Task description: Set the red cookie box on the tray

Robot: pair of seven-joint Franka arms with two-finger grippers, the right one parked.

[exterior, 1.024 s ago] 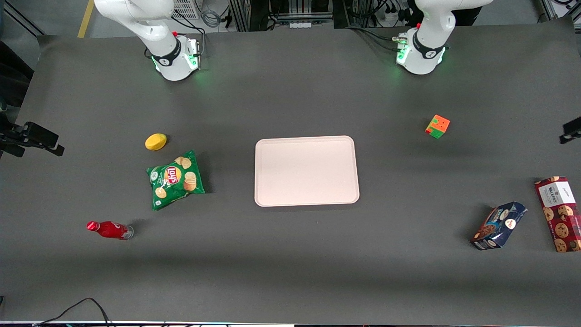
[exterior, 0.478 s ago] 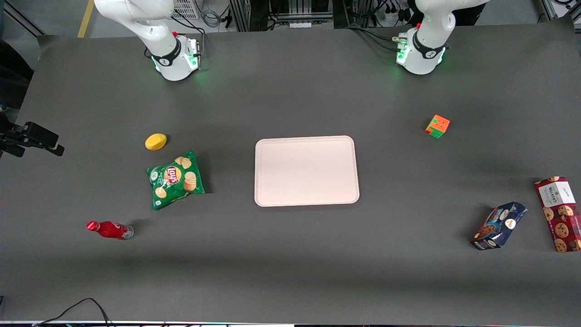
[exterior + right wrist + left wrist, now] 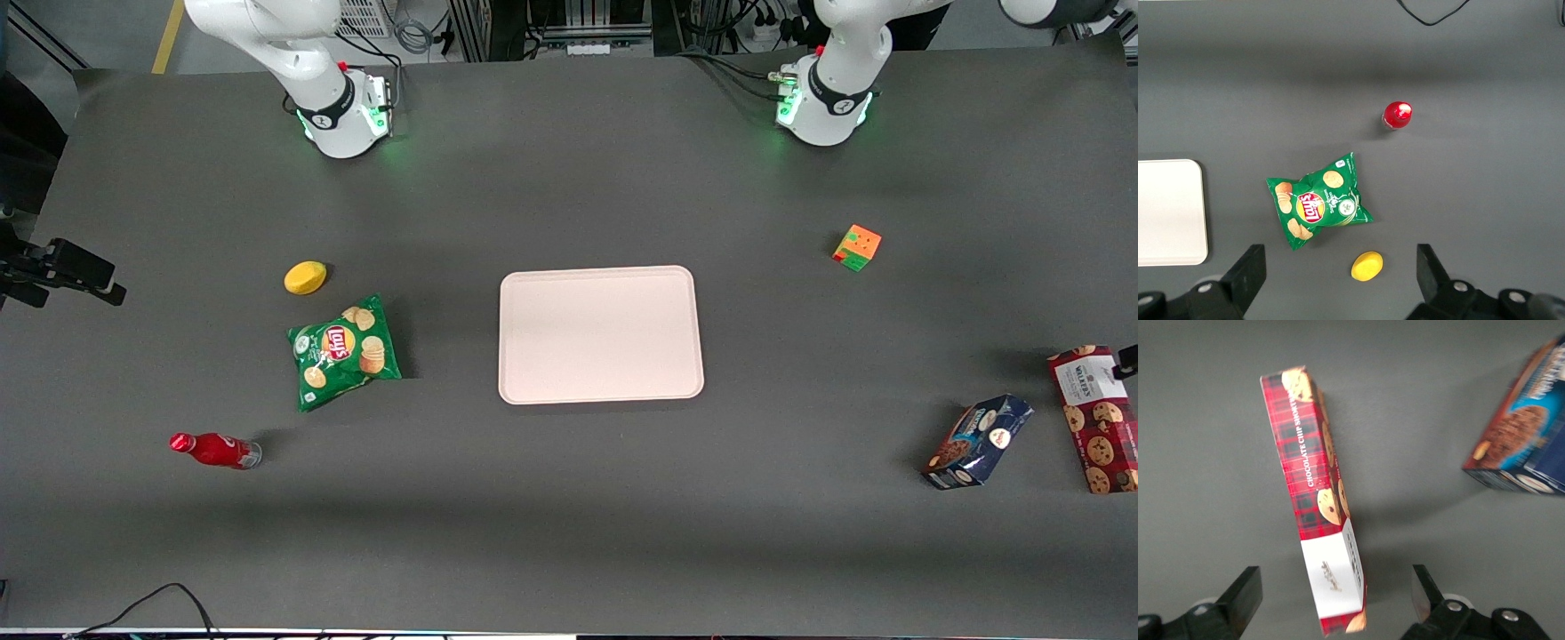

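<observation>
Jaws of the gripper [image 3: 1331, 597] spread wide above the red cookie box [image 3: 1317, 495].

Robot lab (aluminium racks [image 3: 551, 22], cables)

Gripper [image 3: 1338, 603] hangs above the red cookie box [image 3: 1098, 418], fingers [image 3: 1245, 597] spread wide, bare bench [image 3: 800, 356] on one side. Blue cookie package [image 3: 976, 442] stands just beside the box. Tray [image 3: 600, 334] unoccupied; Rubik's cube [image 3: 857, 247] well apart from it.
</observation>
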